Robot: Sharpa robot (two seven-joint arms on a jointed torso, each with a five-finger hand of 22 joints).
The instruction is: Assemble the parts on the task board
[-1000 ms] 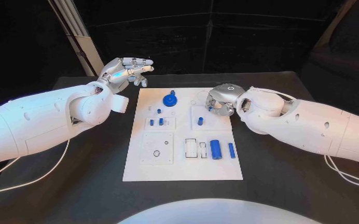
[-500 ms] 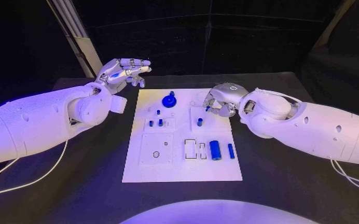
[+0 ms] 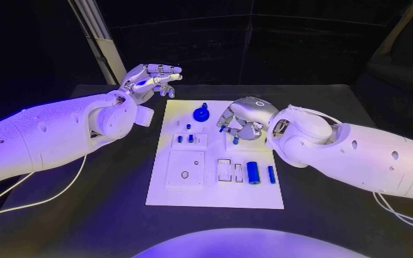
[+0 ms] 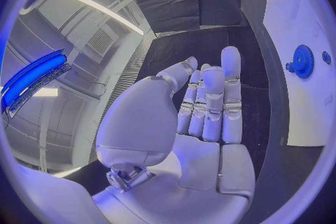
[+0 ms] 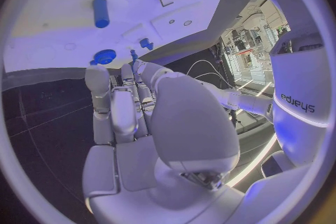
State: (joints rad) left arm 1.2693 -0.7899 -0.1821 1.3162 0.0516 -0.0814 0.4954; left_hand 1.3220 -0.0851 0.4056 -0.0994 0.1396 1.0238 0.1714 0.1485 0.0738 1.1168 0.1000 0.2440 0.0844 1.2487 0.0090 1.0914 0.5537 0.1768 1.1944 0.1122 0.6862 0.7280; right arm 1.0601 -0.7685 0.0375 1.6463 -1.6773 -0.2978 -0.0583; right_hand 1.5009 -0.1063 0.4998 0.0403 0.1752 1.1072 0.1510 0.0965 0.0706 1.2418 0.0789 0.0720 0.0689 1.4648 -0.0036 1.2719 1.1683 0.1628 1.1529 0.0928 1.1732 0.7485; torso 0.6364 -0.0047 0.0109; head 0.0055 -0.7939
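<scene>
The white task board (image 3: 169, 181) lies in the middle of the table. On it are a blue gear (image 3: 202, 113), two short pegs (image 3: 184, 139), a peg (image 3: 235, 140), a thick blue cylinder (image 3: 254, 172) and a thin pin (image 3: 271, 174). My right hand (image 3: 241, 119) hovers over the board's far right part, fingers pointing down just above that peg, and a small blue peg shows at its fingertips. The right wrist view has the right hand (image 5: 133, 117) stretched toward the gear (image 5: 105, 56) and a small peg (image 5: 145, 43). My left hand (image 3: 153, 79) is raised off the board's far left corner, holding nothing.
Empty rectangular slots (image 3: 230, 170) and a square plate with a ring (image 3: 185, 171) sit on the board's near half. A metal post (image 3: 91, 25) stands behind the left arm. White cables (image 3: 52, 195) trail on the black table at both sides.
My right hand has moved left, from the board's right edge to over the single peg. The left hand has barely shifted. The camera view has moved slightly.
</scene>
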